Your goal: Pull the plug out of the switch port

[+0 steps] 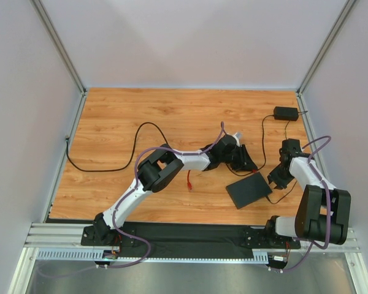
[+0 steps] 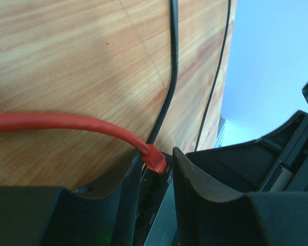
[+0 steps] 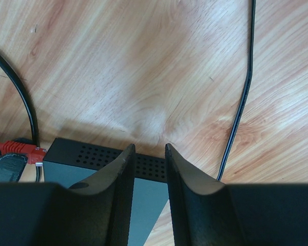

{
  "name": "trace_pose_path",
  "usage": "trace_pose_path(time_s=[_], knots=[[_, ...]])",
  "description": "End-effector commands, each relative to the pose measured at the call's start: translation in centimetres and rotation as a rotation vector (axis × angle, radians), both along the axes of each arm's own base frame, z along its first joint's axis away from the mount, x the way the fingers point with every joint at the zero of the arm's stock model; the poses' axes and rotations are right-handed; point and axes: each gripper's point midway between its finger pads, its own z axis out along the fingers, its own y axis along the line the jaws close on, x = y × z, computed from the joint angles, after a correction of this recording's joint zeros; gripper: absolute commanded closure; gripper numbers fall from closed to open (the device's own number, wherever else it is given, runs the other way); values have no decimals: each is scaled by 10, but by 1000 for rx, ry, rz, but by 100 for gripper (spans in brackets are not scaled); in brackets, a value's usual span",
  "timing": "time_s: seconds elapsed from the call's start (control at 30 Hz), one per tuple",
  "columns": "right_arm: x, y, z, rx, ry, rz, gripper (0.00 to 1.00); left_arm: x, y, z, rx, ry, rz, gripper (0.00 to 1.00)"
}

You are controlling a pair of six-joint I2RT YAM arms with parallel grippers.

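The switch is a thin flat black box on the wooden table. A red plug on a red cable sits in a port in its edge. My left gripper is open, one finger on each side of the plug. The left finger touches the plug and a small gap remains at the right finger. In the top view the left gripper is at the box's far edge. My right gripper is narrowly open and empty over the box's perforated edge. The top view shows it at the box's right side. The plug also shows in the right wrist view.
A small black adapter brick lies at the far right, with a thin black cable running toward the box. A long black cable loops across the left of the table. The red cable's loose part lies under the left arm.
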Motion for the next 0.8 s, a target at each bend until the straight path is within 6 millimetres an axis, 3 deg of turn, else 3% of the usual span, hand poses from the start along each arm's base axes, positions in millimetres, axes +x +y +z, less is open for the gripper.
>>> trace_pose_path(time_s=[0.0,0.27,0.53,0.77], knots=[[11,-5,8,-3,-47,15,68,-14,9,-23,55,24,-18,59],[13,-8,10,-4,-57,8,68,-20,8,-22,49,2,-70,65],[16,-7,8,3,-59,4,68,-22,8,-20,30,-20,-90,61],[20,-7,12,10,-72,9,68,-24,10,-11,9,-68,-112,51]])
